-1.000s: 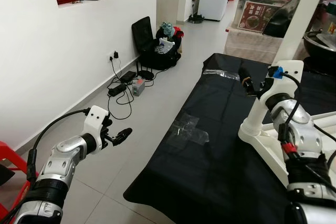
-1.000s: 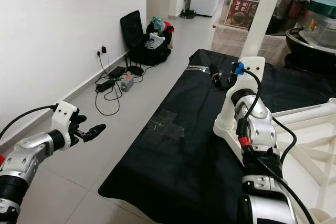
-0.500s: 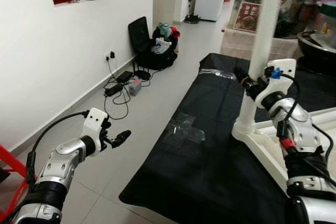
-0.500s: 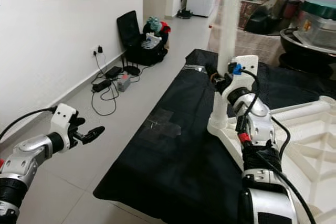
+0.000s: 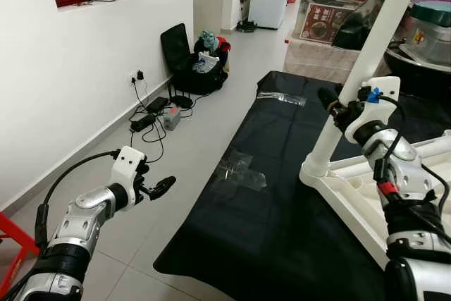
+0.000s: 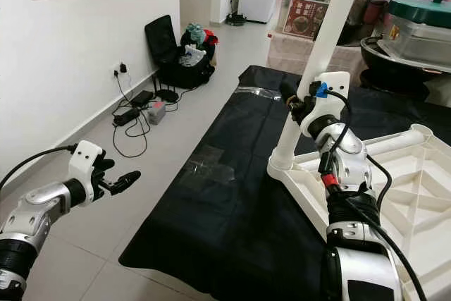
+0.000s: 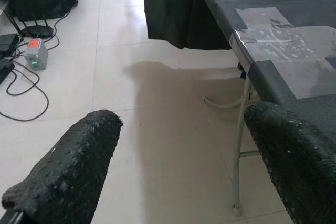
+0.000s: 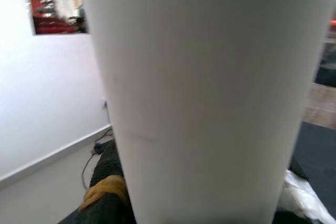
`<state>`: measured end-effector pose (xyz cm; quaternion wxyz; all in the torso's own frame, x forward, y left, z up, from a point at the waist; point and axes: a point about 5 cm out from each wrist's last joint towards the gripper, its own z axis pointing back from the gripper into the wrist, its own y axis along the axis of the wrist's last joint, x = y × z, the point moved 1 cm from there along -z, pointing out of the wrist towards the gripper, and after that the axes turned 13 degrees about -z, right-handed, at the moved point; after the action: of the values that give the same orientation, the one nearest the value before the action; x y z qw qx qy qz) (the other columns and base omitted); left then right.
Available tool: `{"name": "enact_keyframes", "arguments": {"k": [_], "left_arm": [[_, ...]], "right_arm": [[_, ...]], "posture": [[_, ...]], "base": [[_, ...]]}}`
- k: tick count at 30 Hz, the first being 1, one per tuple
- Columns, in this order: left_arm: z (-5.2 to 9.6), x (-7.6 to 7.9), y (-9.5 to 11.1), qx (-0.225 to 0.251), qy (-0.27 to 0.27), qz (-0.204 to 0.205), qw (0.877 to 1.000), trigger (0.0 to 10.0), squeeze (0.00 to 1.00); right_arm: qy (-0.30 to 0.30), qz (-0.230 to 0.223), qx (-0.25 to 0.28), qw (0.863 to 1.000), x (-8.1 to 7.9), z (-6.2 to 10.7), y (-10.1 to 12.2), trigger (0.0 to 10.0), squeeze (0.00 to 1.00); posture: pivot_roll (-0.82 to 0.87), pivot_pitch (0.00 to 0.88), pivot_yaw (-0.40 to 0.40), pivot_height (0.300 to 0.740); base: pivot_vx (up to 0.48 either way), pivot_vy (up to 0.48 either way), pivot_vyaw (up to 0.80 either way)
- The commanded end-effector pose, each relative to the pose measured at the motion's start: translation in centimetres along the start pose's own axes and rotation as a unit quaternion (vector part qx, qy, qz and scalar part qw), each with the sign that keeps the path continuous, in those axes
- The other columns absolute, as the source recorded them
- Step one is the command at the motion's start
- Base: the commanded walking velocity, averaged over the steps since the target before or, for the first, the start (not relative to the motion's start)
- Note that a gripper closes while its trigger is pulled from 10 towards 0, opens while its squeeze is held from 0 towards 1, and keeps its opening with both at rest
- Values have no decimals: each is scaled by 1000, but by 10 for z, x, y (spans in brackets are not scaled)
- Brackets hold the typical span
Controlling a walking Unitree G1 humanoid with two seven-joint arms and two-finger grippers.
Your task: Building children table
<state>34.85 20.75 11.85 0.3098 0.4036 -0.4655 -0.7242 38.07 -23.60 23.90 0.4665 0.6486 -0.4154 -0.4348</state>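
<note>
- The right tool [image 5: 337, 107] is gripping the white table leg [image 5: 359, 68] partway up its length, its black fingers clenched around the tube; in the right wrist view the leg [image 8: 205, 93] is standing right against the camera with a black finger [image 8: 107, 203] pressed to its side.
- The leg is leaning, its top tipped toward the robot's right and away from it, and its foot is sitting in the corner socket of the white children's table top [image 6: 423, 195], which is lying upside down with its ribbed underside showing.
- A second white leg [image 6: 391, 142] is lying flat along the far edge of that table top.
- The table top is resting on a surface [image 5: 282, 195] that is covered by a black cloth, and it is overhanging toward the robot's right.
- A clear plastic sheet [image 5: 239, 170] is lying on the cloth near its left edge, and another clear plastic bag [image 5: 280, 98] is lying near the far end.
- The left tool [image 5: 161, 187] is hanging over the tiled floor [image 5: 176, 153], well apart from the surface, with its two fingers [image 7: 79, 161] spread open and holding nothing.
- By the white wall, a black bag [image 5: 197, 68] is standing on the floor, with cables and a power strip [image 5: 151, 118] trailing from a wall socket.
</note>
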Motion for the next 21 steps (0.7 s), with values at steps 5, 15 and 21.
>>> {"name": "enact_keyframes", "arguments": {"k": [5, 15, 21], "left_arm": [[0, 2, -3, -6, -5, -2, 1000, 10000, 0], [2, 4, -8, -12, -8, 11, 1000, 10000, 0], [1, 6, -9, -12, -11, 16, 1000, 10000, 0]], "right_arm": [[69, -30, -105, 992, -27, 4, -49, 0, 0], [193, -91, -209, 954, -78, 39, -73, 0, 0], [231, -104, -223, 941, -85, 50, -72, 0, 0]], "posture": [[72, 0, -77, 740], [56, 0, -79, 740], [49, 0, -76, 740]], "base": [[0, 0, 0], [0, 0, 0], [0, 0, 0]]}}
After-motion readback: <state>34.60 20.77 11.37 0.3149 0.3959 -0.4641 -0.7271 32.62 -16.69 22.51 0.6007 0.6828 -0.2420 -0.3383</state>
